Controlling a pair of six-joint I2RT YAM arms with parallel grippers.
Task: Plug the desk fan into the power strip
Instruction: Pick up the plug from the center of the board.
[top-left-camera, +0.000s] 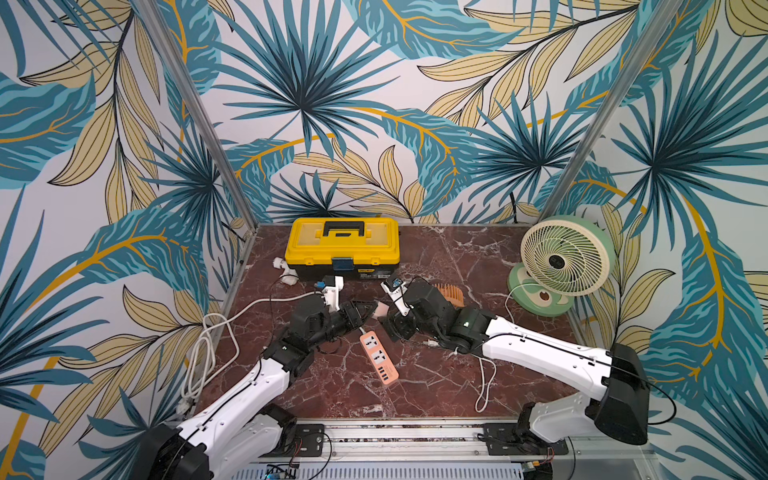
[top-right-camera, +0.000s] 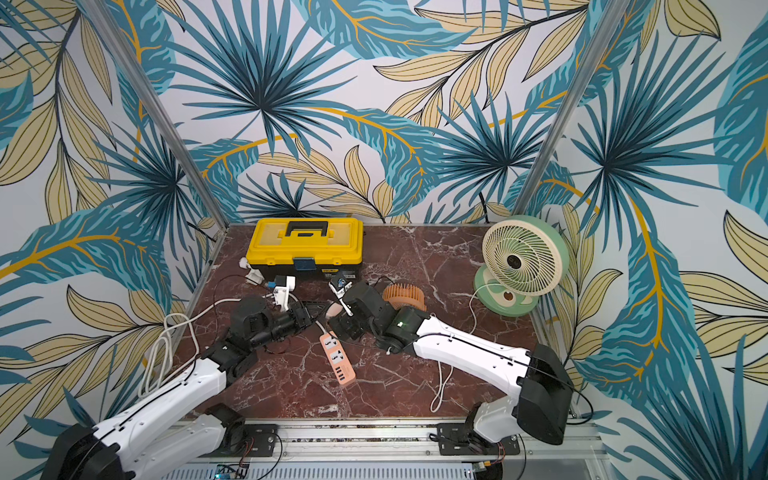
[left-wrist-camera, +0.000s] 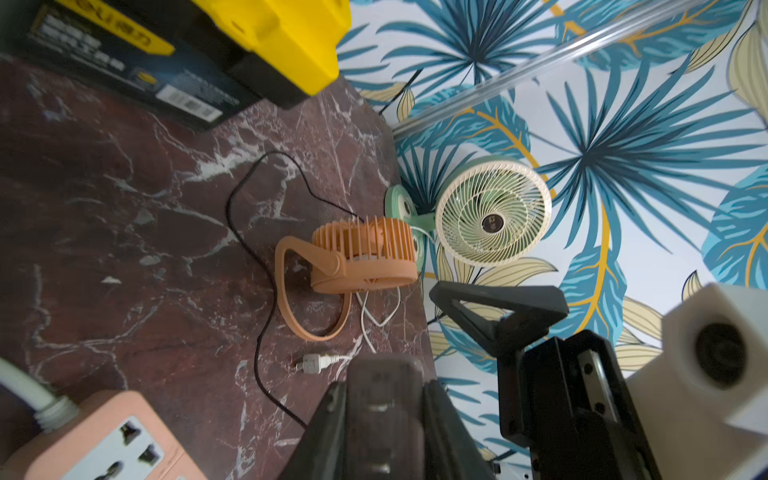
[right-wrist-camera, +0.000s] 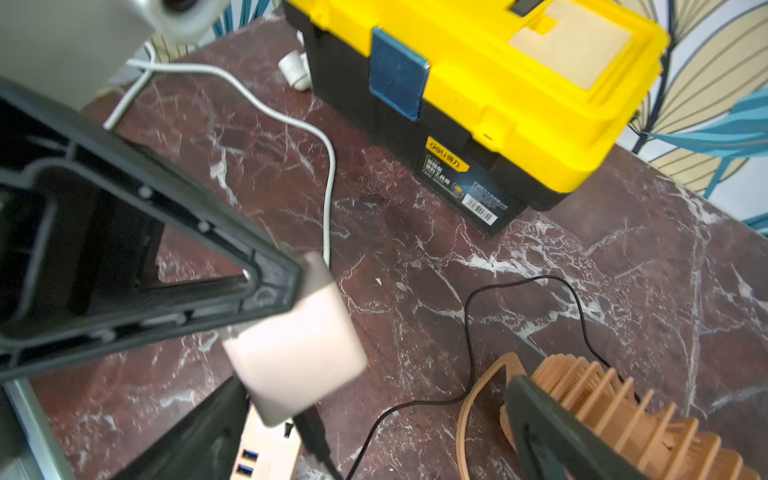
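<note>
Top views: your left gripper (top-left-camera: 371, 311) is clamped on the pink plug block (top-left-camera: 382, 310), near the far end of the power strip (top-left-camera: 378, 359) at the table's (top-left-camera: 457, 257) middle. Right wrist view: your right gripper (right-wrist-camera: 374, 390) gapes wide, empty. The handover isn't finished; next, close your right gripper on the block and let go with the left.

both top views look down from high above the near edge, facing far; close wrist views cross, sharing the yellow toolbox (left-wrist-camera: 282, 45).

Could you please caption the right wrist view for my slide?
Pink charger block near the power strip, with yellow toolbox and orange fan.
</note>
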